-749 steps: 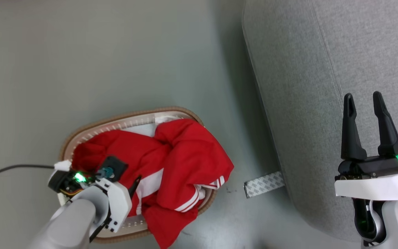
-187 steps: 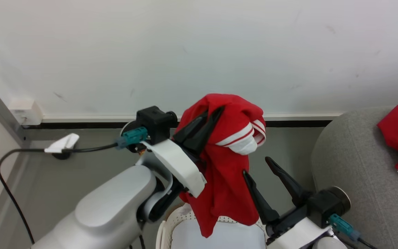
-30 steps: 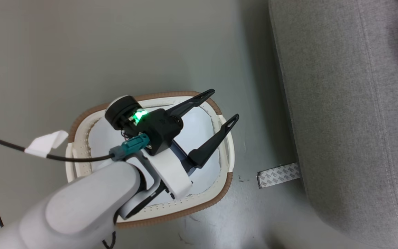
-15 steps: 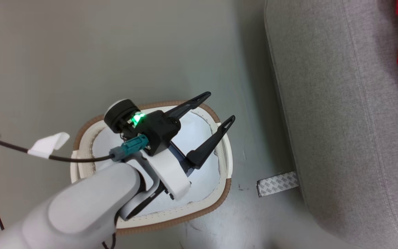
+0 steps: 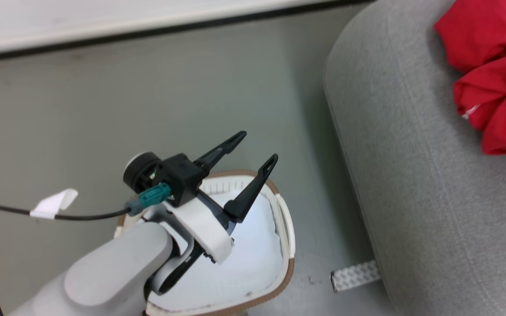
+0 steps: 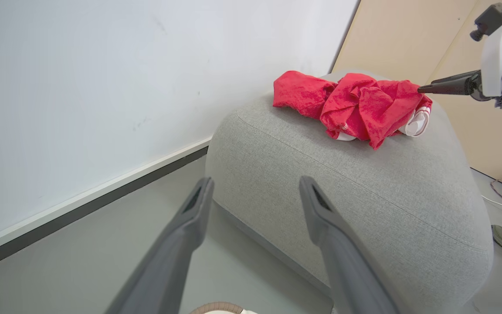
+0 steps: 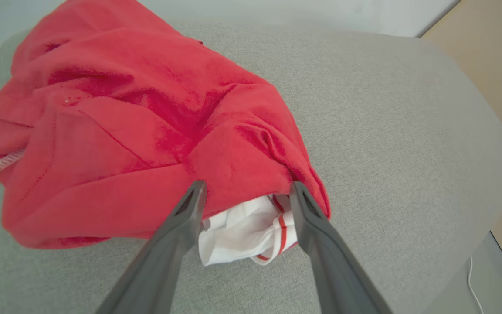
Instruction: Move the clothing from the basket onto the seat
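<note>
Clothing update: the bright red soft fabric garments with white bands are lying in one crumpled heap on top of the big light-grey upholstered seat. The right gripper has its two dark fingers spread wide with nothing pinched. The heap sits right at the fingertips and a white striped cuff pokes out between them. I can't tell if the tips actually touch the cloth.

The left gripper is wide open and empty too, hanging above the oval white perforated basket with the brown woven rim, with the seat out past its fingertips. No red is showing in the basket, just a pale flat pad, so I'd call this basically done.

If it needs regrabbing, the stuff looks light, floppy and not fragile, and it'll drape and drag. Go for a fat fold on top of the pile, not the thin cuff.
</note>
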Controlling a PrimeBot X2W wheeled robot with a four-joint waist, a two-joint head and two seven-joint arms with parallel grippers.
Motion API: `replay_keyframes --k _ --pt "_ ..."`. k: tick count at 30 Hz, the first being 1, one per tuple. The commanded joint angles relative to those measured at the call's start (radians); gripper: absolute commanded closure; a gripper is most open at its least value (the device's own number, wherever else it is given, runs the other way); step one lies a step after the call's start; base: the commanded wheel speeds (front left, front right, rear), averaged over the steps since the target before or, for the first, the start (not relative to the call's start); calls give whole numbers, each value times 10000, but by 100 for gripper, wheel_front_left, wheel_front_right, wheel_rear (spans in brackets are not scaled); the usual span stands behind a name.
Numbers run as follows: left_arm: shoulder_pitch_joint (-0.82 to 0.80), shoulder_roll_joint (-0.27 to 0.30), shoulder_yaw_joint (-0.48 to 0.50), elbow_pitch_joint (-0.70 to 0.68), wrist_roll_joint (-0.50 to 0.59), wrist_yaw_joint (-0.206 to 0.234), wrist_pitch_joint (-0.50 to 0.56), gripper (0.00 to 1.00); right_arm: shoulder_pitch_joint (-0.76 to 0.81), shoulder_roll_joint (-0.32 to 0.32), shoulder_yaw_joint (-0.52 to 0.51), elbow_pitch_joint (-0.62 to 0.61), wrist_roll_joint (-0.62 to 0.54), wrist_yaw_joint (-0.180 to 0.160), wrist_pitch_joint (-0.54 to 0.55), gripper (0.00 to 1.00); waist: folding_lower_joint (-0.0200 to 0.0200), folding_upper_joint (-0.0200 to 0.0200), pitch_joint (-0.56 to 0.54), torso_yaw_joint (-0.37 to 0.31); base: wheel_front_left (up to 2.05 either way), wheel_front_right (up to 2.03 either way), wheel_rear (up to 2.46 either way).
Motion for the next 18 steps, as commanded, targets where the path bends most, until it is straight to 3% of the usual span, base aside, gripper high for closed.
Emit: replay_keyframes --k 1,8,13,18 --pt "297 -32 85 85 -187 68 -166 0 422 -249 -54 -527 110 -23 194 0 0 0 -797 118 0 0 0" --pt "850 29 409 225 -336 259 -328 0 1397 -547 -226 -2731 258 -23 585 0 0 0 -1873 570 0 0 0" --pt "1338 88 961 211 -520 469 -401 0 1848 -231 -163 -4684 173 -23 875 0 0 0 -2756 1078 0 0 0" --pt "1964 176 1737 70 -869 687 -404 0 2241 288 243 -5879 246 -23 792 0 0 0 -3420 1611 0 0 0"
